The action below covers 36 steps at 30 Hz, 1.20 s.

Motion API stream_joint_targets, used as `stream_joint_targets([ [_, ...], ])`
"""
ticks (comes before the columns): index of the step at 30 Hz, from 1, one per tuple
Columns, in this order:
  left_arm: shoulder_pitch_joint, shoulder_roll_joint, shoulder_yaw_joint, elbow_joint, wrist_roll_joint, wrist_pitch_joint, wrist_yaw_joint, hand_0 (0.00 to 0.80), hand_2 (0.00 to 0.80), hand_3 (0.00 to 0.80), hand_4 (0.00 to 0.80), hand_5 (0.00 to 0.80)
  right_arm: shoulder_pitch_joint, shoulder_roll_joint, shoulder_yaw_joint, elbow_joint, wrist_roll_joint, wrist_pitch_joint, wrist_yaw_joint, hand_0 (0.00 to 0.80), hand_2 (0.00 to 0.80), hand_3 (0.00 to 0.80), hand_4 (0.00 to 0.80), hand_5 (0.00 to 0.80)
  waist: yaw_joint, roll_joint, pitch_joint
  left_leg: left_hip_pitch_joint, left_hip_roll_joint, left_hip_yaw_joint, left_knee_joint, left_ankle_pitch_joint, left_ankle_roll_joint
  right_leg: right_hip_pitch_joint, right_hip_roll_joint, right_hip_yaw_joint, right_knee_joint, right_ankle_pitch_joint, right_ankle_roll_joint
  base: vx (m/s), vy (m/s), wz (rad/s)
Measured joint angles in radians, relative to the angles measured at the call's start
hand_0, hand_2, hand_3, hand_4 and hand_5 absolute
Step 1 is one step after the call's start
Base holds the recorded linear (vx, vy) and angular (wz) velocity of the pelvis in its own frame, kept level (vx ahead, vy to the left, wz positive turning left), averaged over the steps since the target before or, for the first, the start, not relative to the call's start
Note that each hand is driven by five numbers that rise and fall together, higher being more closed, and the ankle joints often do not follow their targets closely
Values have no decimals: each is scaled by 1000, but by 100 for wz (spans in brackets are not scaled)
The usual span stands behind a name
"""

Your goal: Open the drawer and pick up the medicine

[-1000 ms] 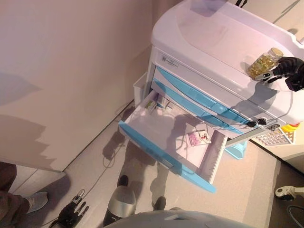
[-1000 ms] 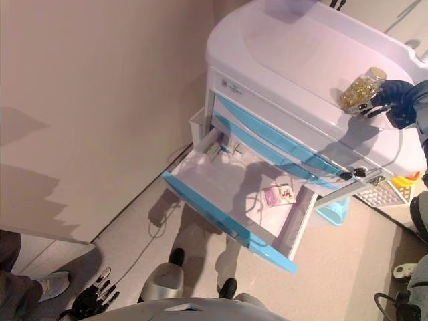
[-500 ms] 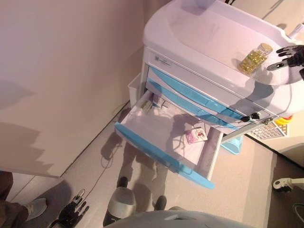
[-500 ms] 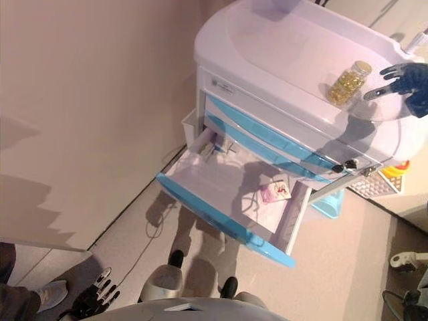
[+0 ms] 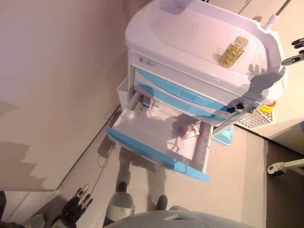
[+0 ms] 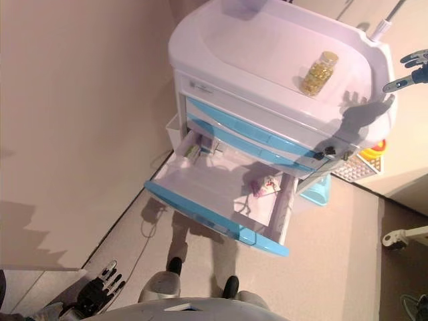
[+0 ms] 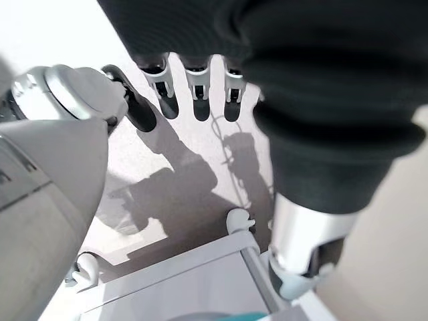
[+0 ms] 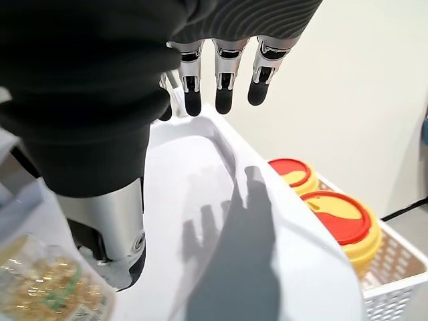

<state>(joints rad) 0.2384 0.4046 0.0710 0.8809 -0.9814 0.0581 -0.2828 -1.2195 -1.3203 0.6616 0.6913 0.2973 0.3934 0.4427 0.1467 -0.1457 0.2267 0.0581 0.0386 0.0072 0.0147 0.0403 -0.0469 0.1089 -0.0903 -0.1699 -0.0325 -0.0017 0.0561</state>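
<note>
Standing on the cart top (image 5: 180, 28), the medicine bottle (image 5: 232, 51) sits well apart from the empty, straight-fingered right hand (image 5: 295, 51).

We count one clear bottle of yellow capsules (image 5: 232, 51), three blue-fronted drawers (image 5: 156, 154), one small pink packet (image 5: 189, 132), two red-lidded yellow containers (image 8: 348, 227), one white wire basket (image 8: 394, 281).

White basket (image 8: 394, 281) holds two yellow red-lidded containers (image 8: 341, 224); castor (image 5: 280, 167) on floor.

Right hand (image 5: 295, 52) cut by frame edge.
</note>
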Motion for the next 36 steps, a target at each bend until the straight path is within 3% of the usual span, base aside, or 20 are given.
stream_joint_targets([
  [3,10,3,-26,-41,100,-22,-12,0,0,0,0,0,154,-11,-195,-118,55,-6,-21,0,0,0,0,0,-11,3,-10,0,2,18,-5,0,2,-12,-1,21,2,3,1,-54,20,-15],
  [7,10,6,-55,-52,250,-34,-15,0,0,0,0,0,508,3,-495,-359,154,-20,-72,0,0,0,0,0,-54,19,-14,-1,3,39,-7,-3,6,-33,-2,38,19,3,1,-60,39,-15],
  [10,10,4,-80,-52,366,-46,-9,0,0,0,0,0,769,45,-698,-528,180,-28,-113,0,0,0,0,0,-100,51,-22,-1,3,62,-9,-5,9,-45,-2,60,21,4,4,-62,38,-23],
  [13,8,2,-102,-54,440,-74,-8,0,0,0,0,0,989,121,-834,-667,198,-48,-133,0,0,0,0,0,-147,86,-29,6,5,83,-17,-7,10,-53,-1,82,26,5,5,-24,18,-23],
  [17,-8,-6,-147,-56,474,-107,-12,0,0,0,0,0,1122,228,-865,-730,227,-63,-132,0,0,0,0,0,-207,125,-43,18,13,117,-26,-9,8,-64,3,105,28,5,9,-13,11,-24],
  [20,-33,-16,-169,-60,490,-113,-15,0,0,0,0,0,1148,282,-857,-730,233,-67,-131,0,0,0,0,0,-232,137,-40,20,14,130,-26,-9,8,-69,1,106,31,7,13,-28,0,-15],
  [32,-145,-8,-308,-73,666,-153,13,0,0,0,0,0,1196,414,-836,-736,352,-88,-90,0,0,0,0,0,-268,159,-12,35,13,165,-48,-8,9,-87,0,129,32,11,14,-30,0,-9],
  [36,-190,1,-341,-73,694,-152,23,0,0,0,0,0,1253,532,-779,-734,438,-89,-61,0,0,0,0,0,-287,164,-4,36,14,176,-55,-8,8,-99,1,137,33,10,16,-37,-26,-8],
])
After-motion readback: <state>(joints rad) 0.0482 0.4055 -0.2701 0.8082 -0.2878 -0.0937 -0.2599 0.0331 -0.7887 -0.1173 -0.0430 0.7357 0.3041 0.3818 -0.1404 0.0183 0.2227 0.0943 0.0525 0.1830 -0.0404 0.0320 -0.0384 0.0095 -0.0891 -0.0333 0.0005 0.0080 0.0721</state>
